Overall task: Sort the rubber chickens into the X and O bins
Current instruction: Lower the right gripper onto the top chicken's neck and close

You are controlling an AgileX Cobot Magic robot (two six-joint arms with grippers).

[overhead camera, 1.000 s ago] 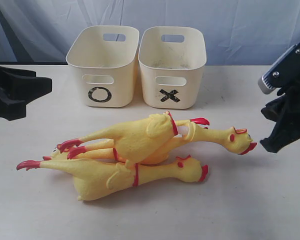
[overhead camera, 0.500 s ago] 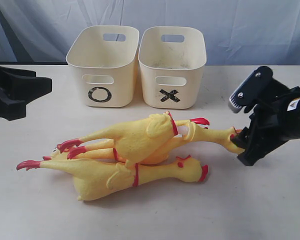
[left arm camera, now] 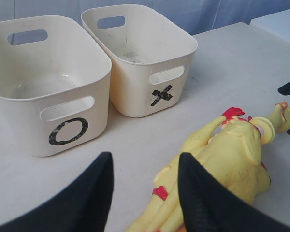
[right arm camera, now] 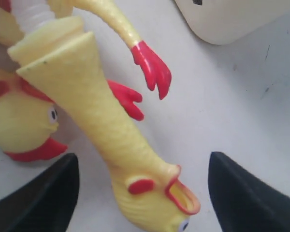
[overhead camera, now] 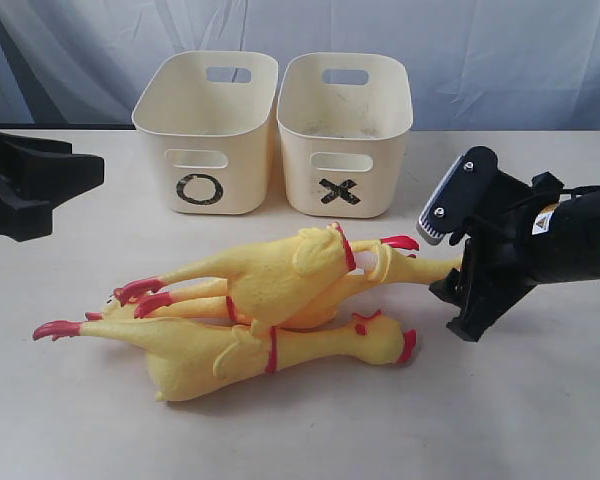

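Straddling one rubber chicken (right arm camera: 101,116), the right end effector (right arm camera: 144,162) gapes wide; the left end effector (left arm camera: 145,162) sits parted, empty

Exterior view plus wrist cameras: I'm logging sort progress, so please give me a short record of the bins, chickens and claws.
O bin: empty, left of the X bin in the exterior view
X bin: empty
rubber chickens: three, piled on the table in front of the bins
left claw: open, holding nothing
right claw: open, jaws either side of the top chicken's head
sorted: none
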